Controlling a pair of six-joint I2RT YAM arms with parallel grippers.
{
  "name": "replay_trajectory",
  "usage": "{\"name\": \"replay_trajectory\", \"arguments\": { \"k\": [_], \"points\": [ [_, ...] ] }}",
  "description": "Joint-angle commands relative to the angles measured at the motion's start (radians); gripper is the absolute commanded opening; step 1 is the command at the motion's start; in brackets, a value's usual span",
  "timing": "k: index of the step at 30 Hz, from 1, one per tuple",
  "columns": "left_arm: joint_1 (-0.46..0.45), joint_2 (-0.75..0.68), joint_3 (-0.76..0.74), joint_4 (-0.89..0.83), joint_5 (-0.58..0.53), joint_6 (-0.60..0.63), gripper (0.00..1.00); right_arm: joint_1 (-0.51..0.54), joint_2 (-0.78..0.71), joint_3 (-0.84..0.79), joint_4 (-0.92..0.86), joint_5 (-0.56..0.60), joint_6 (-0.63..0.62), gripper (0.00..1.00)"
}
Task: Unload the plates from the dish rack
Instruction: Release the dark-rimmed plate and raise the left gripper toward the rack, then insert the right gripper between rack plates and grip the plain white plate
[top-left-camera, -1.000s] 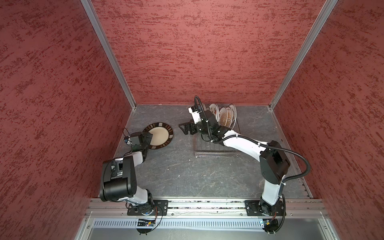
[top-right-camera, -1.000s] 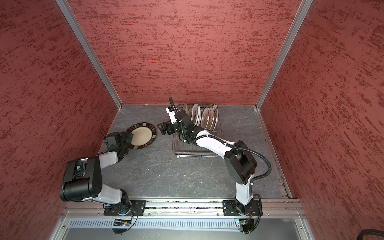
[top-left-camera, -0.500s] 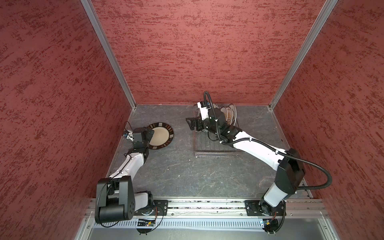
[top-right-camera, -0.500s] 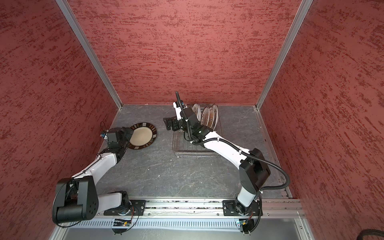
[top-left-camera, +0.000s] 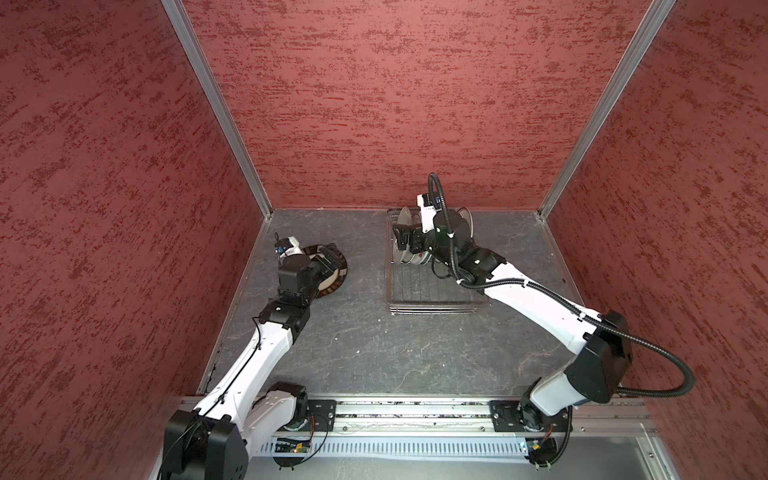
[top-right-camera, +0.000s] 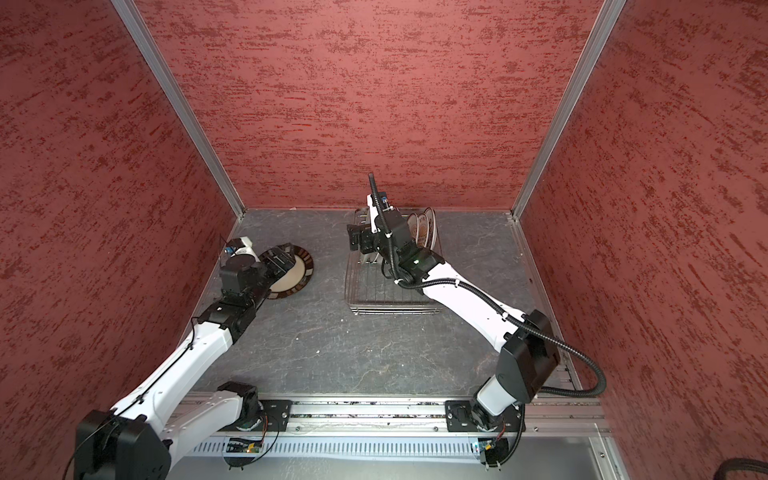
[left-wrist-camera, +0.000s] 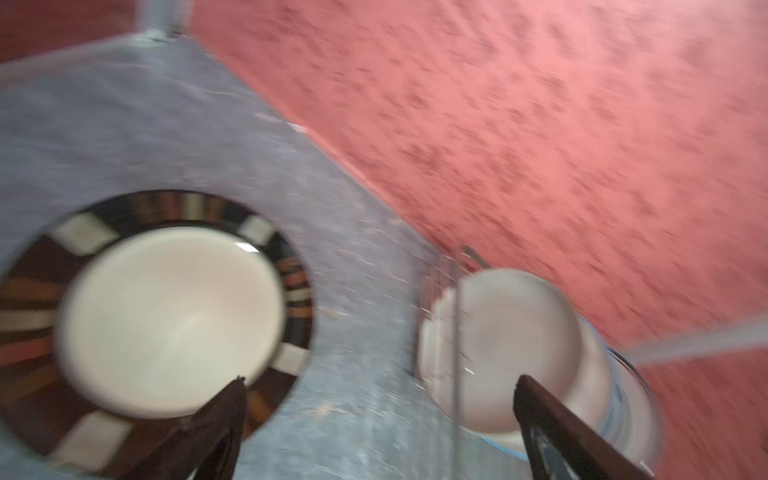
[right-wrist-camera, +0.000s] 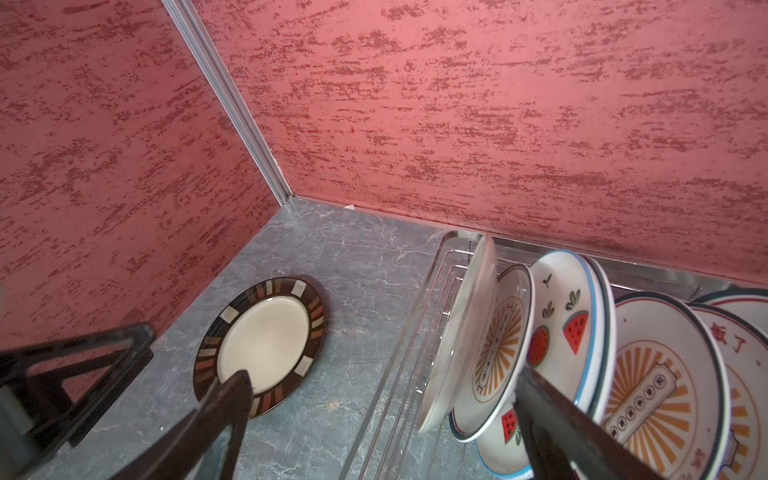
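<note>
The dish rack stands at the back of the grey table, and several plates stand on edge at its far end. In the right wrist view, a plain cream plate comes first, followed by sunburst and watermelon prints. My right gripper hovers open at the rack's far left corner, beside the cream plate and holding nothing. A dark-rimmed plate lies flat on the table at the left. My left gripper hangs open and empty over it.
Red walls close in the table on the left, back and right. The rack's near part holds bare wires only. The grey table stretches between the two arms to the rail along the front edge.
My left arm has stretched out and carried its open gripper right, over the dark-rimmed plate. My right gripper has moved right, from beside the rack to the plates at its back.
</note>
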Motion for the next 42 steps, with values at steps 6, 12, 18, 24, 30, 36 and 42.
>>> {"name": "replay_trajectory", "arguments": {
  "k": [6,12,18,24,30,36,42],
  "points": [
    [-0.142,-0.047,0.0,0.109,0.251,0.093,0.99,-0.017,0.129,0.144,-0.03,0.071,0.044,0.95],
    [-0.151,-0.048,-0.041,0.174,0.314,0.052,0.99,-0.017,0.316,0.337,-0.146,0.206,0.06,0.75],
    [-0.172,-0.071,-0.065,0.171,0.3,0.053,0.99,-0.016,0.454,0.492,-0.224,0.313,0.078,0.48],
    [-0.182,-0.092,-0.096,0.171,0.273,0.051,1.0,-0.017,0.54,0.583,-0.282,0.414,0.09,0.4],
    [-0.194,-0.095,-0.101,0.168,0.265,0.052,1.0,-0.018,0.524,0.571,-0.283,0.465,0.096,0.4],
    [-0.211,-0.079,-0.111,0.186,0.235,0.048,0.99,-0.021,0.552,0.574,-0.28,0.432,0.099,0.39],
    [-0.222,-0.083,-0.111,0.176,0.223,0.05,0.99,-0.023,0.631,0.655,-0.336,0.467,0.116,0.29]
  ]
}}
